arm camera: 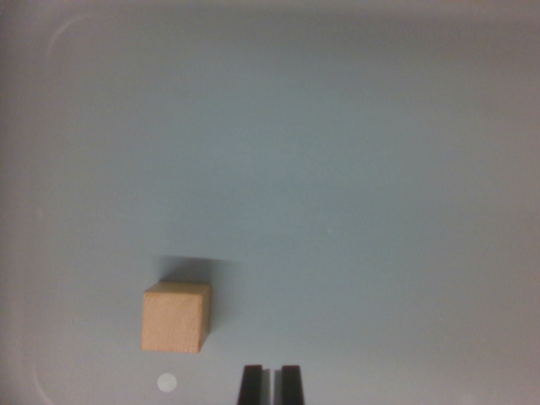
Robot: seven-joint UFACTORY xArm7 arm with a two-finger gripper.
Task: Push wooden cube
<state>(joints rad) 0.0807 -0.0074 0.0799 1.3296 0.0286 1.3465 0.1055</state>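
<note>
A light wooden cube (175, 317) rests on the pale grey-blue floor of a tray (337, 169), in the lower left of the wrist view. My gripper (271, 384) shows at the bottom edge as two black fingertips (251, 385) standing close together with only a thin gap and nothing between them. It sits to the right of the cube and slightly below it, apart from it by a short stretch of bare floor.
The tray's rounded rim (34, 76) curves along the wrist view's left and top. A small white round spot (167, 382) lies on the floor just below the cube. Bare floor spreads above and right of the cube.
</note>
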